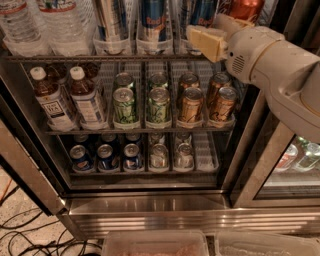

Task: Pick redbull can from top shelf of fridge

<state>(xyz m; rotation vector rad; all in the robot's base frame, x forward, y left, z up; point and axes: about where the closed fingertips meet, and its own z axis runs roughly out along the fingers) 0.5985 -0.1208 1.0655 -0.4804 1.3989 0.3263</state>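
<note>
The fridge stands open in front of me. Its top shelf holds three tall blue-and-silver redbull cans in clear trays: one at the left, one in the middle and one at the right. Only their lower parts show. My gripper, cream-coloured on a white arm coming in from the right, is at the front of the top shelf. It is right in front of the right-hand redbull can's base and hides part of it. A red Coca-Cola can stands just behind the arm.
Water bottles stand at the top left. The middle shelf holds tea bottles, green cans and gold cans. The lower shelf holds short blue and silver cans. Cables lie on the floor at the left. Plastic bins sit below.
</note>
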